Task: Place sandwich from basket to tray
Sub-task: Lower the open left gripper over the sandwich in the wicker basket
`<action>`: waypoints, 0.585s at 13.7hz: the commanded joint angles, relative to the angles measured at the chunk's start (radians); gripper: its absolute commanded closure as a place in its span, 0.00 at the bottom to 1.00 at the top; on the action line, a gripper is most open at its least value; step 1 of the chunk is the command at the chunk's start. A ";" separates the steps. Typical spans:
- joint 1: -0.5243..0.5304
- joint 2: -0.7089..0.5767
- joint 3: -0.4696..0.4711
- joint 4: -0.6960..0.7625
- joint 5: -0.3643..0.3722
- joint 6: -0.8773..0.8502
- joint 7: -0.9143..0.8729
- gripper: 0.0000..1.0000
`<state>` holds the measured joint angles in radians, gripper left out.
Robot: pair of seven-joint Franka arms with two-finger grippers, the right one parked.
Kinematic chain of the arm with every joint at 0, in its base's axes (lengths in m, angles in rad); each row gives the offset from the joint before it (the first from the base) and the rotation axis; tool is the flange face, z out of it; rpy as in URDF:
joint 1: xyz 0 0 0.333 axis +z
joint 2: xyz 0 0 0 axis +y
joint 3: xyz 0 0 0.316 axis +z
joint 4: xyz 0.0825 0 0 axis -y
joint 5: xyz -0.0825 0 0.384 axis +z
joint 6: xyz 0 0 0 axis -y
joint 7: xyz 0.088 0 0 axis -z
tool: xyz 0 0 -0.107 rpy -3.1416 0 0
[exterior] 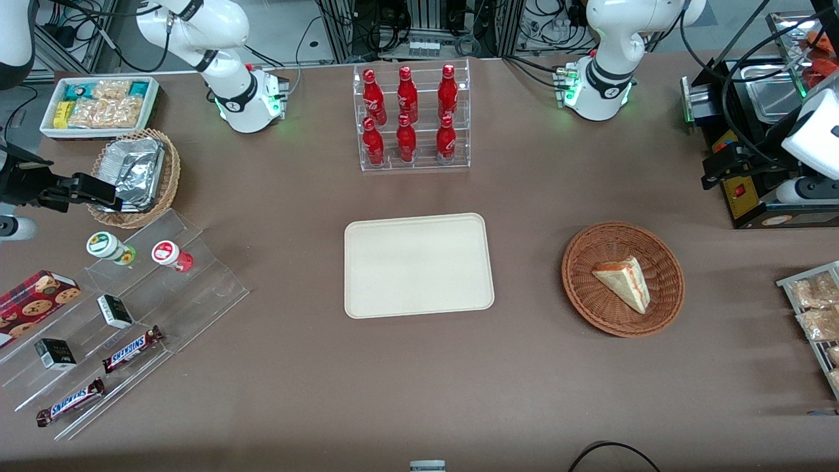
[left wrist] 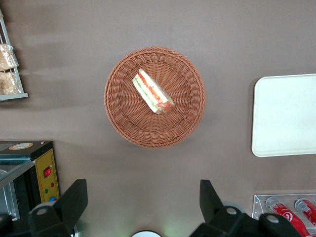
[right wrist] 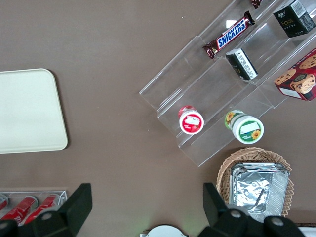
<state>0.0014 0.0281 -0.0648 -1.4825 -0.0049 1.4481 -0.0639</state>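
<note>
Sandwich (exterior: 624, 281) in basket (exterior: 585, 296), beside tray (exterior: 418, 265) toward working arm's end of counter (exterior: 419, 380); tool (left wrist: 143, 207) high above counter, fingers spread.

Bright, even overhead light fills all views, and the brown table (exterior: 419, 387) shows only soft, faint shadows. In the front view, crumpled foil (exterior: 134, 172) glares at about 9 o'clock, red bottles (exterior: 407, 115) carry small highlights at 12 o'clock, and the edge dims at 6 o'clock. The gripper (left wrist: 142, 187), spread wide high above the table near the basket (left wrist: 154, 129), looks dark and slightly soft.
</note>
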 commanded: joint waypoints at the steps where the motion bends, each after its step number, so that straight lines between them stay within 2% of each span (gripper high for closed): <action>1: -0.008 -0.034 0.013 -0.038 0.014 0.001 0.004 0.00; 4: -0.008 -0.028 0.013 -0.108 0.034 0.058 -0.002 0.00; 8: -0.008 -0.108 0.011 -0.453 0.042 0.403 -0.092 0.00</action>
<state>0.0018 0.0019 -0.0584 -1.7474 0.0217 1.7058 -0.0928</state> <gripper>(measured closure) 0.000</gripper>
